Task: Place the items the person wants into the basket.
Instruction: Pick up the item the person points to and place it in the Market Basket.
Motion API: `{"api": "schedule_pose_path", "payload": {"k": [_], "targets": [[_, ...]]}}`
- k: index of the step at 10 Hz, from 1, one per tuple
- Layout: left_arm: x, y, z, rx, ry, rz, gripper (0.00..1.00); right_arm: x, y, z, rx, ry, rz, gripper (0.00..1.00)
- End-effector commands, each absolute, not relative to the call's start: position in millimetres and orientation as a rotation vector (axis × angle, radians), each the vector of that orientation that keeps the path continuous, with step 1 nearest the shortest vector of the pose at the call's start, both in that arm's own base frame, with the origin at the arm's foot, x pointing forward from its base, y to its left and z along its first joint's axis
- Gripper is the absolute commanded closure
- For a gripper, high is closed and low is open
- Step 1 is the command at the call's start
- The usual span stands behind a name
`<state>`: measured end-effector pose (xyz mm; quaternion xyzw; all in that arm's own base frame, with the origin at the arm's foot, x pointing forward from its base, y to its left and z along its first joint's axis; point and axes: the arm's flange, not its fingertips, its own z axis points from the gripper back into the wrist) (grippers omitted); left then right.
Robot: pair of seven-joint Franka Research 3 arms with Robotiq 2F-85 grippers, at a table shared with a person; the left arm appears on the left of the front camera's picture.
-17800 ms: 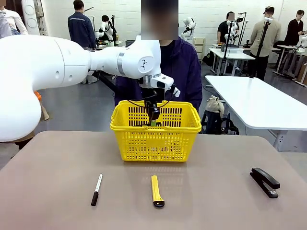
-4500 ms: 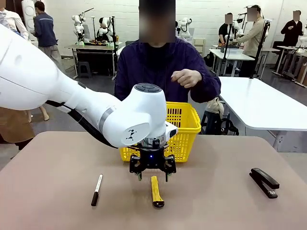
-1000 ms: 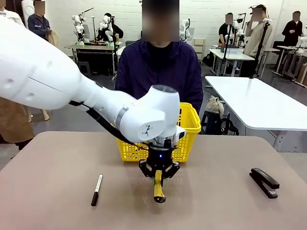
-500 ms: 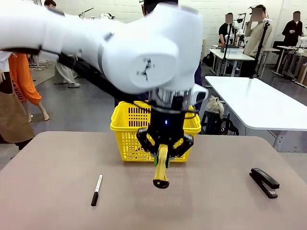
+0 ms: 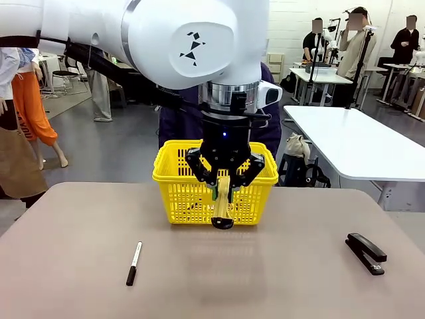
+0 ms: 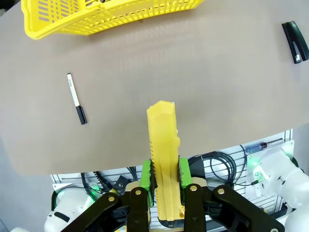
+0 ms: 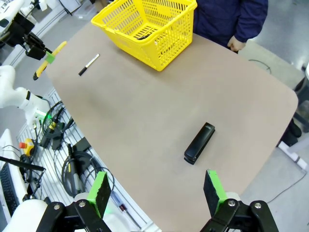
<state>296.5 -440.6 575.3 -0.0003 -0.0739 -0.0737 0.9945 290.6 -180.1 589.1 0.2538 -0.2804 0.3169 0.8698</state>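
Note:
My left gripper [image 5: 224, 185] is shut on the yellow utility knife [image 5: 222, 207], which hangs black tip down above the table, just in front of the yellow basket [image 5: 179, 193]. In the left wrist view the knife [image 6: 163, 150] sits clamped between the green pads [image 6: 146, 175], with the basket [image 6: 96, 19] at the top edge. My right gripper [image 7: 157, 188] is open and empty, high above the table's near side. The basket [image 7: 164, 36] holds a small dark item. The person [image 5: 174, 126] stands behind the basket, mostly hidden by my left arm.
A white marker with a black cap [image 5: 133, 263] lies at the front left of the table. A black stapler [image 5: 366, 252] lies at the right. The table edge [image 7: 285, 96] runs near the person's hand [image 7: 235, 44].
My left gripper has lifted the utility knife off the table and carried it up and back towards the basket. The marker and stapler have not moved.

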Motion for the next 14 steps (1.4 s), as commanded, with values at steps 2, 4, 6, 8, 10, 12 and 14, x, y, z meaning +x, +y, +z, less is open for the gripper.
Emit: {"api": "schedule_pose_path", "payload": {"k": [2, 4, 6, 8, 10, 12, 14], "targets": [[289.3, -443.1, 571.8, 0.008, -0.147, -0.148, 1.00, 291.4, -180.8, 588.4, 0.554, -0.615, 0.677, 0.00], [289.3, -443.1, 571.8, 0.008, -0.147, -0.148, 1.00, 291.4, -180.8, 588.4, 0.554, -0.615, 0.677, 0.00], [289.3, -443.1, 571.8, 0.008, -0.147, -0.148, 1.00, 291.4, -180.8, 588.4, 0.554, -0.615, 0.677, 0.00], [291.5, -444.7, 572.6, 0.004, -0.145, -0.159, 0.74, 291.4, -180.8, 588.4, 0.554, -0.615, 0.677, 0.00], [340.9, -418.0, 622.9, -0.044, -0.178, -0.255, 0.74, 291.4, -180.8, 588.4, 0.554, -0.615, 0.677, 0.00], [382.1, -399.2, 662.7, 0.029, -0.265, -0.454, 0.74, 291.4, -180.8, 588.4, 0.554, -0.615, 0.677, 0.00], [420.8, -389.5, 688.5, 0.176, -0.265, -0.599, 0.74, 291.4, -180.8, 588.4, 0.554, -0.615, 0.677, 0.00]]}}
